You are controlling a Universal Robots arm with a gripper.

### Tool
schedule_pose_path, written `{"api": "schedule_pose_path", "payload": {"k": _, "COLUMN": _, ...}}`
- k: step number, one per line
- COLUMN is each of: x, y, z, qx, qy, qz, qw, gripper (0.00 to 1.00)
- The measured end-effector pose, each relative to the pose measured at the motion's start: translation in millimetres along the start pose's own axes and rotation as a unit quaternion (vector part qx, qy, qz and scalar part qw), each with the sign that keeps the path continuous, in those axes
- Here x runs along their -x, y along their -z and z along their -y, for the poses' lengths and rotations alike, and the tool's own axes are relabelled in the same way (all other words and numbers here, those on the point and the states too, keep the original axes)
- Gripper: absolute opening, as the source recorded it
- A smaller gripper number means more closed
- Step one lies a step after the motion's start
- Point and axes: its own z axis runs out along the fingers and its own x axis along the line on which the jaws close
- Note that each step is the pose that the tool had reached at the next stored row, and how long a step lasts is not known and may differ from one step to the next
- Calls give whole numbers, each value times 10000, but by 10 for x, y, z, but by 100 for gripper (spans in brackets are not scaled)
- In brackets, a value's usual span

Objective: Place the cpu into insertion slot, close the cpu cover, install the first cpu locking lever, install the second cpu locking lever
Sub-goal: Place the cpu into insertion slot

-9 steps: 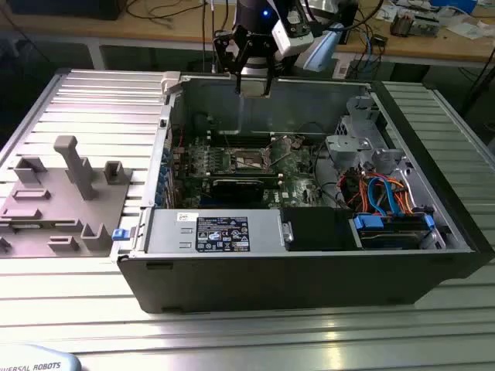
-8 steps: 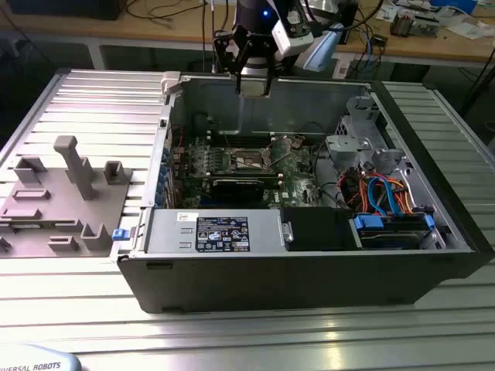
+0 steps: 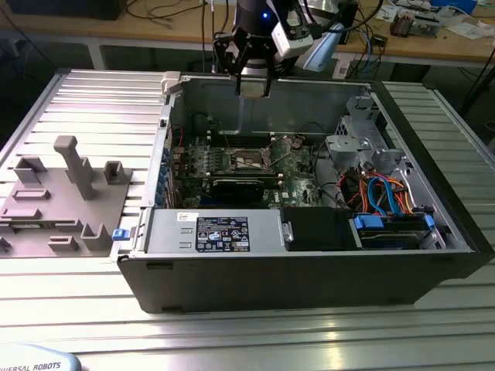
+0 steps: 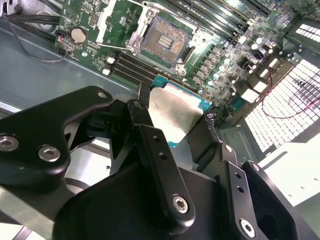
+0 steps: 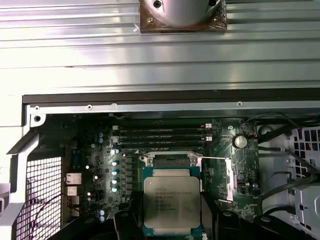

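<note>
Where the grey jig (image 3: 62, 193) lies on the counter (image 3: 247, 340) at nine o'clock of the open case (image 3: 309, 286), we start; further right, in the exterior view, our tool (image 3: 254, 91) hangs at twelve o'clock from the insertion slot (image 3: 246, 160), well apart, pinching the cpu (image 5: 172, 200) by opposite edges.

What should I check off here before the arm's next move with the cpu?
1. Grip: ok; jaws shut on the cpu at opposite edges.
2. Insertion slot empty and uncovered: ok; its dark centre is exposed.
3. Cpu seated: not ok; it is held off the motherboard, apart from the slot.
4. Cpu edges parallel to the slot's rim: ok in the first wrist view.
5. Corner marks matched to the slot: cannot tell.
</note>
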Motion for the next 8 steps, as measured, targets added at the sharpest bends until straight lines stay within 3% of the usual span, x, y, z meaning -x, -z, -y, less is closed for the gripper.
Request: {"api": "schedule_pose_path", "payload": {"k": 8, "x": 0, "y": -32, "z": 3, "qx": 0, "qy": 0, "qz": 0, "qw": 10000, "gripper": 54}}
